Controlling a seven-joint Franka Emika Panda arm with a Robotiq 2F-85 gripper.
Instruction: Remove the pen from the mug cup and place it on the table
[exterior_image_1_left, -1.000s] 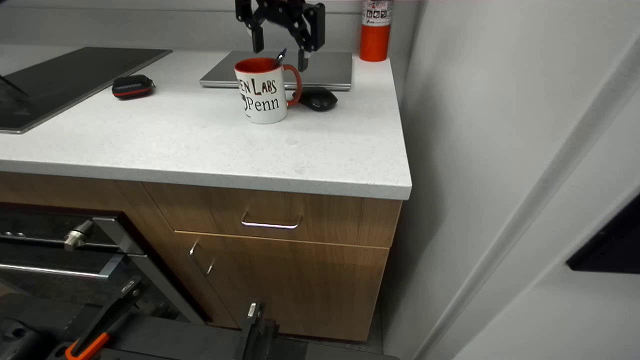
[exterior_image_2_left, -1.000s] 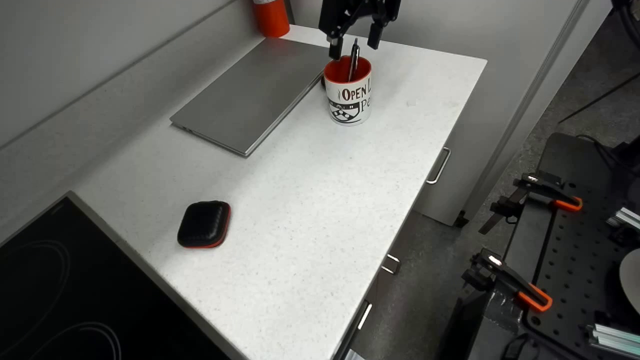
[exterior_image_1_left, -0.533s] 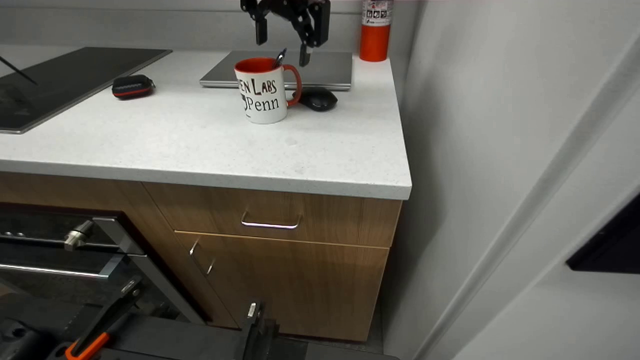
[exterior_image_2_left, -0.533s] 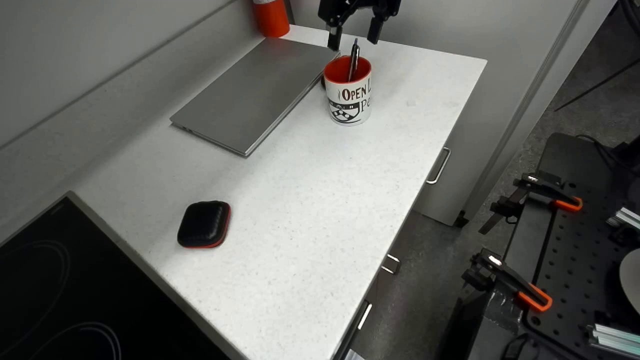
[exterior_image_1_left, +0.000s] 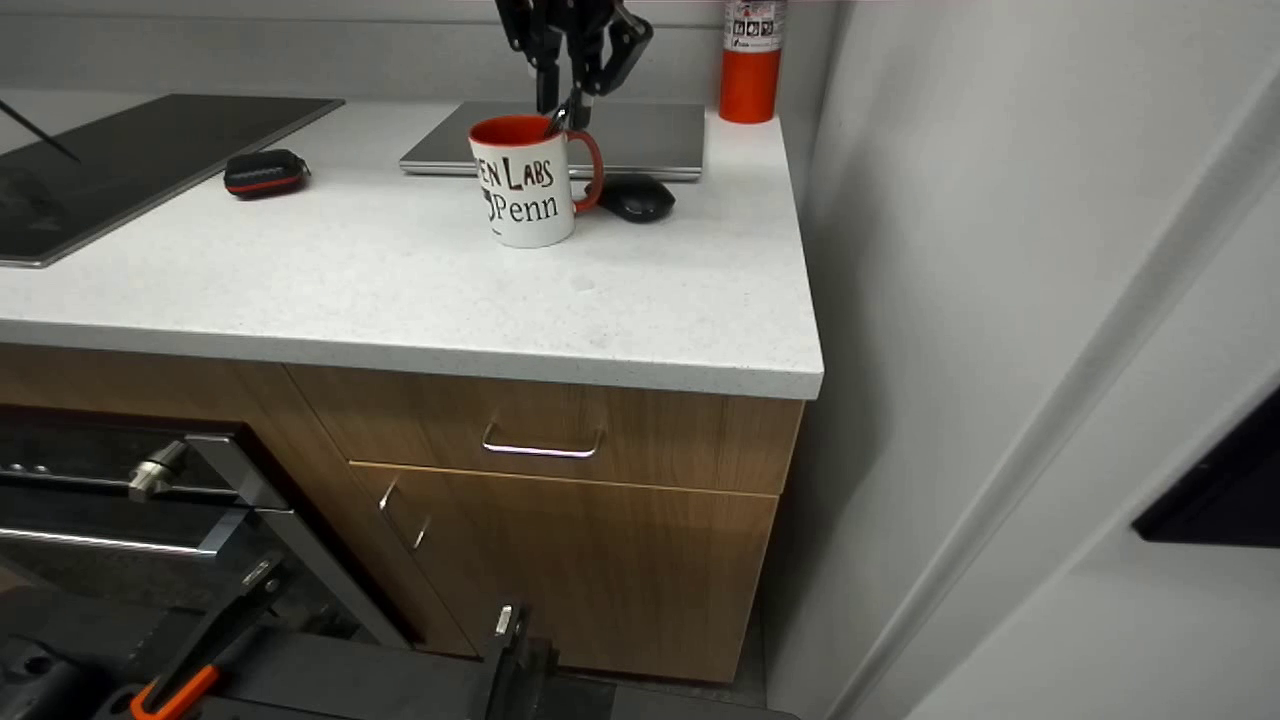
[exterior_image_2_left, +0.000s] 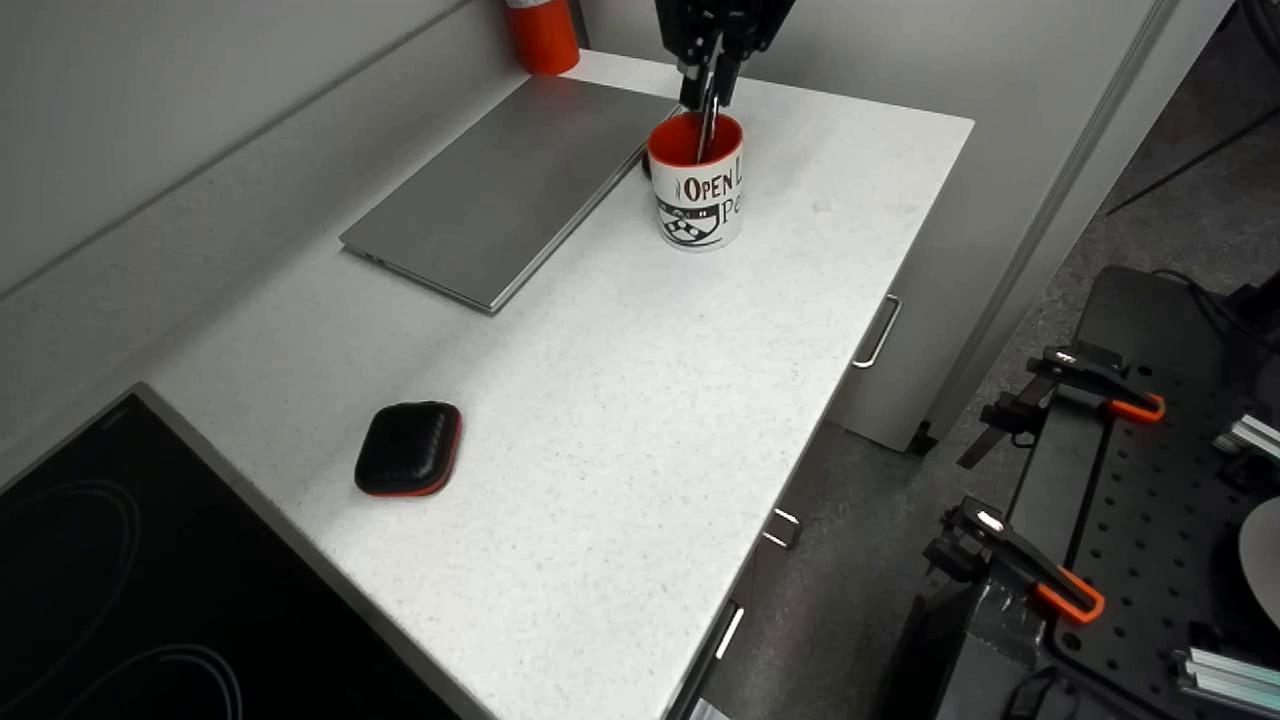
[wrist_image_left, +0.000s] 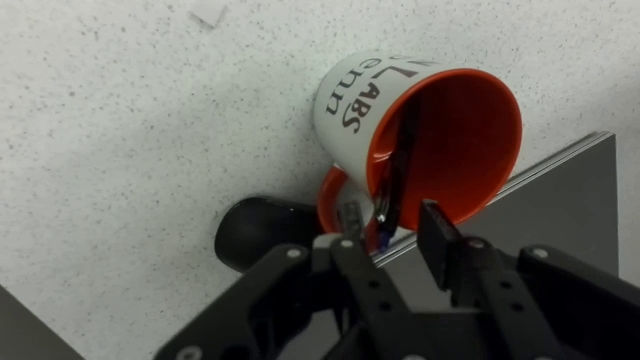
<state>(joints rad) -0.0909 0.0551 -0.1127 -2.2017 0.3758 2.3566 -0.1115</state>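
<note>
The white mug cup (exterior_image_2_left: 690, 190), with red interior and red handle, stands upright on the white table (exterior_image_1_left: 400, 280). Leaning inside it is the slim black pen (wrist_image_left: 397, 172), its blue-tipped end sticking out above the rim near the handle. My gripper (wrist_image_left: 391, 211) is just above the mug with its fingers (wrist_image_left: 435, 235) on either side of the pen's upper end. The jaws are partly narrowed, and in the wrist view a gap shows between the pen and each finger. The pen's lower end is dim inside the mug.
A black mouse (wrist_image_left: 265, 230) sits close by the mug's handle. Behind is a flat grey laptop (exterior_image_2_left: 500, 190), and a red-and-white canister (exterior_image_1_left: 750, 75) stands at the back corner. A small black-and-red case (exterior_image_2_left: 408, 448) lies near the dark cooktop (exterior_image_2_left: 110, 580).
The jaws have gone from wide apart to much narrower around the pen's top. The gripper rose slightly at first, then came down a little. Mug and pen have stayed in place.
</note>
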